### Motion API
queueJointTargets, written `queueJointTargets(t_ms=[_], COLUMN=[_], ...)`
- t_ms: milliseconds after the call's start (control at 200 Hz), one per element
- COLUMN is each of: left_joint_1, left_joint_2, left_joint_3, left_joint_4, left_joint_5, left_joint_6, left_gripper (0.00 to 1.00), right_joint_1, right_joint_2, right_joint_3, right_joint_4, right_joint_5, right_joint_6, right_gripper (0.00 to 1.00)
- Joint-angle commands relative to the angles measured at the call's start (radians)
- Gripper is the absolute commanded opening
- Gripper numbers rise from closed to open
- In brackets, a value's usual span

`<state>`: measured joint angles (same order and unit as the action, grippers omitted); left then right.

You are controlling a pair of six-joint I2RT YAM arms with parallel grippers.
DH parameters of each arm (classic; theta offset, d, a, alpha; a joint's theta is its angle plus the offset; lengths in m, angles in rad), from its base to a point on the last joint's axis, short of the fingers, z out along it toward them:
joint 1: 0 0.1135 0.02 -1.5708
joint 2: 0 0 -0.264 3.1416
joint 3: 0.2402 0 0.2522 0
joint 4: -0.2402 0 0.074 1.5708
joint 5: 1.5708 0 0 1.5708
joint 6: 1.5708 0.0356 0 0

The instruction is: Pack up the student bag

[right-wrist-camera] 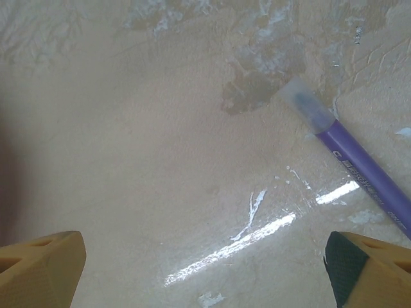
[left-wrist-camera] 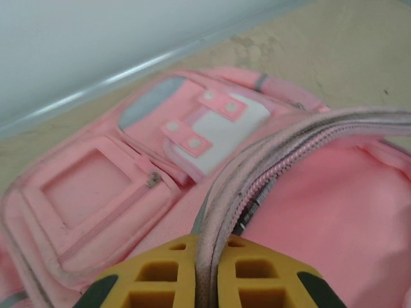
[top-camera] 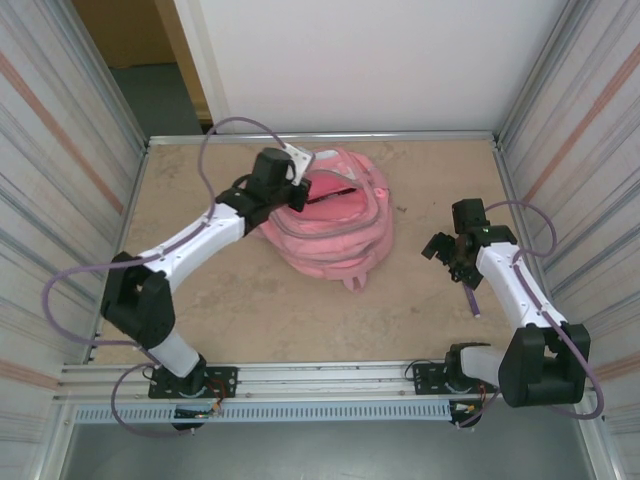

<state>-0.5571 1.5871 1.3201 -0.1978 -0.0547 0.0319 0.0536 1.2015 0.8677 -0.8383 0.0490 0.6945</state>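
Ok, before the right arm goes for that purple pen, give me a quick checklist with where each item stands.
1. Left gripper shut on the student bag's zipper rim: ok.
2. Bag mouth held open: ok, the pink lining shows in the top view.
3. Right gripper fingers spread wide: ok.
4. Purple pen lying flat on the table, nothing touching it: ok.
5. Pen centred between the right fingers: not ok, it lies off to the side in the right wrist view.
6. Room left inside the bag: cannot tell.
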Motion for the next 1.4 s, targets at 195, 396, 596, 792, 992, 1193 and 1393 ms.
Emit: queueJointTargets(t_ms=[195, 396, 596, 792, 992, 1193, 1393], left_joint_1=[0.048, 0.071, 0.071, 0.071, 0.072, 0.072, 0.071], left_joint_2=[-0.237, -0.351, -0.368, -0.361, -0.327, -0.296, -0.310], left_joint_3=[-0.036, -0.065, -0.018, 0.031, 0.090, 0.075, 0.143], left_joint_4=[0.089, 0.057, -0.019, -0.004, -0.010, 0.027, 0.029], left_joint_5=[-0.075, -0.121, -0.168, -0.132, -0.063, -0.024, -0.042], left_joint_6=[0.165, 0.162, 0.171, 0.192, 0.162, 0.114, 0.181], left_gripper=[0.00, 0.00, 0.00, 0.00, 0.00, 0.00, 0.00], right_joint_1=[-0.001, 0.075, 0.128, 0.153, 0.144, -0.019, -0.144], right_joint_2=[0.033, 0.100, 0.174, 0.190, 0.189, 0.181, 0.084], right_joint_3=[0.004, 0.010, 0.031, 0.055, 0.054, 0.074, 0.059], right_joint_4=[0.042, 0.113, 0.154, 0.186, 0.165, 0.101, 0.129], right_joint_5=[-0.041, -0.108, -0.112, -0.145, -0.038, -0.057, -0.105], right_joint_6=[-0.057, -0.096, -0.073, -0.081, -0.027, 0.070, 0.038], right_gripper=[0.93, 0.92, 0.93, 0.93, 0.94, 0.96, 0.95])
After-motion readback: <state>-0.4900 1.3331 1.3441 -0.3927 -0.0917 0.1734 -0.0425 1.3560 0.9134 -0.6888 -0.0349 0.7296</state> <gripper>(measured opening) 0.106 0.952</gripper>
